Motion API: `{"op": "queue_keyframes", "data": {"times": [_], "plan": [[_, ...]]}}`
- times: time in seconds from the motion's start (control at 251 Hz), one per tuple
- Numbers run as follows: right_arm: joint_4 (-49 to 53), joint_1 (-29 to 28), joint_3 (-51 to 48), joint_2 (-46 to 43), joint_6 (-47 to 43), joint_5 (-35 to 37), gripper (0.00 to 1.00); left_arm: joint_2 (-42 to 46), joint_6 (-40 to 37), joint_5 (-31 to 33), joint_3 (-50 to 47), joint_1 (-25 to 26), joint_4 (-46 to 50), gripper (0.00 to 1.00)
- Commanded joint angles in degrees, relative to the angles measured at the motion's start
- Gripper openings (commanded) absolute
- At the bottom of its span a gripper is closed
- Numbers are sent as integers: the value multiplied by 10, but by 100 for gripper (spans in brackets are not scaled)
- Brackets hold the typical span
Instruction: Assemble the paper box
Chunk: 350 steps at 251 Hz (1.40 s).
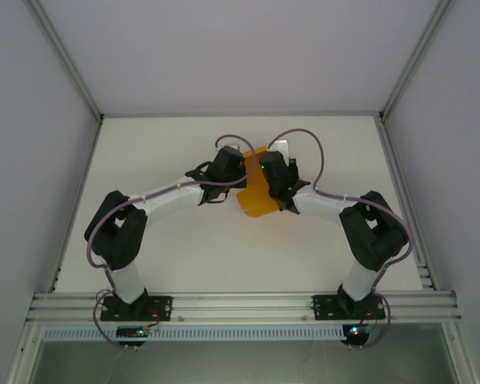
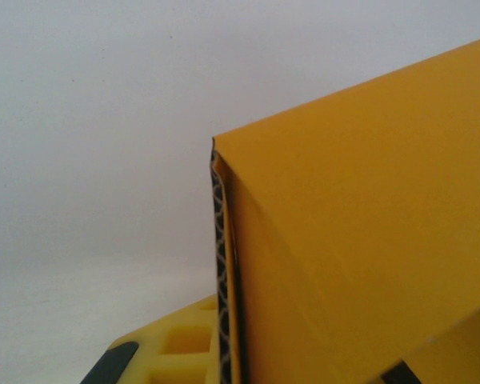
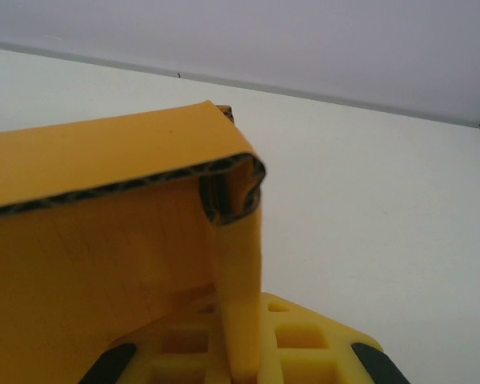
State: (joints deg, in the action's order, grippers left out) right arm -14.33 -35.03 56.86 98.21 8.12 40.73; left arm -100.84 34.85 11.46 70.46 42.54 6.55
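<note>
While the paper box (image 1: 258, 200) sits toward the far middle of the counter (image 1: 176, 248), the left end effector (image 1: 238, 174) is closed narrow on one of its walls and the right end effector (image 1: 266, 171) pinches its folded flap.

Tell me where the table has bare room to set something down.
Free: the near-middle table between left arm and right arm; the strip from paper box to back wall. Crowded: the centre, where both arms meet the box.
</note>
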Motion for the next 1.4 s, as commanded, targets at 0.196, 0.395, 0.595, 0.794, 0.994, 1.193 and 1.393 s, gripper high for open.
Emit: {"op": "queue_keyframes", "data": {"times": [0.196,0.395,0.595,0.794,0.994,1.193,1.393], "plan": [[-16,60,-62,-52,34,-235,28,17,-24,7,-6,-2,53,0],[-2,63,-93,-167,30,-475,73,16,-56,13,-18,-3,40,0],[22,56,-150,-314,38,-482,99,28,-104,-6,-34,-3,8,0],[103,68,-206,-444,62,-391,98,48,-112,34,-27,-6,46,0],[190,117,-198,-427,41,-503,84,56,-106,28,-28,-6,58,0],[185,125,-132,-305,30,-530,56,56,-107,15,-26,-7,61,0],[171,126,-79,-219,12,-571,42,50,-103,12,-25,-6,60,0]]}}
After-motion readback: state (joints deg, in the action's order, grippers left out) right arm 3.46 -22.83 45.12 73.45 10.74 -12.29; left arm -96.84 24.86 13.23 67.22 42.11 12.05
